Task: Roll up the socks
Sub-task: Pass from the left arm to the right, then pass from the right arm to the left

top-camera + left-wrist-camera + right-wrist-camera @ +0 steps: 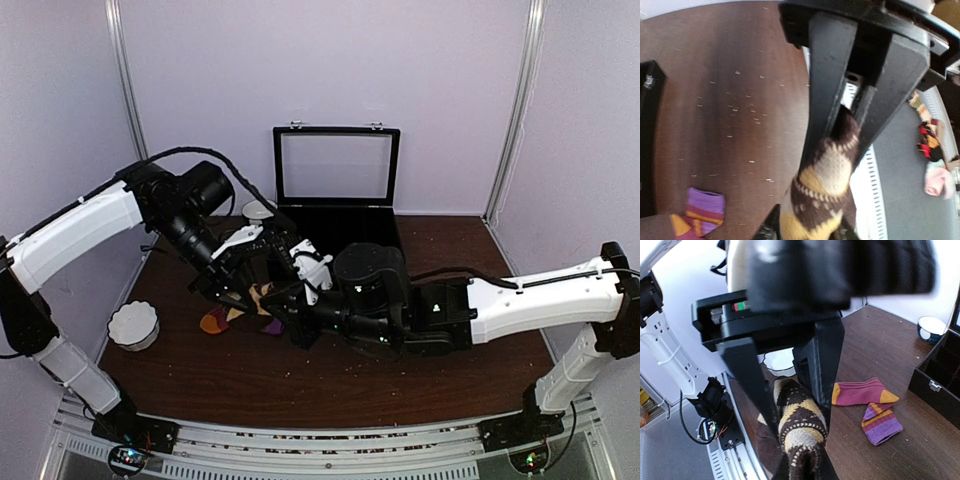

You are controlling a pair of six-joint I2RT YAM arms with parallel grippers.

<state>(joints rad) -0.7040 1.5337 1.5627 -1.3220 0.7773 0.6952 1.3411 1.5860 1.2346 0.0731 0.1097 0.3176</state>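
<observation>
Handling the brown argyle sock (826, 182): opening the fingers of the left gripper (845, 137) around one end and pinching the other end tight between the fingers of the right gripper (792, 407), holding it bunched and raised off the dark wooden table (880, 335). Leaving the magenta sock (857, 392) with orange toe and purple-striped leg (881, 424) lying flat on the wood, near the open black box (940, 390).

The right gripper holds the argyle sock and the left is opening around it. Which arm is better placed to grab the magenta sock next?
Probably left: the magenta sock lies on its side of the held argyle sock, nearest the left gripper.
</observation>
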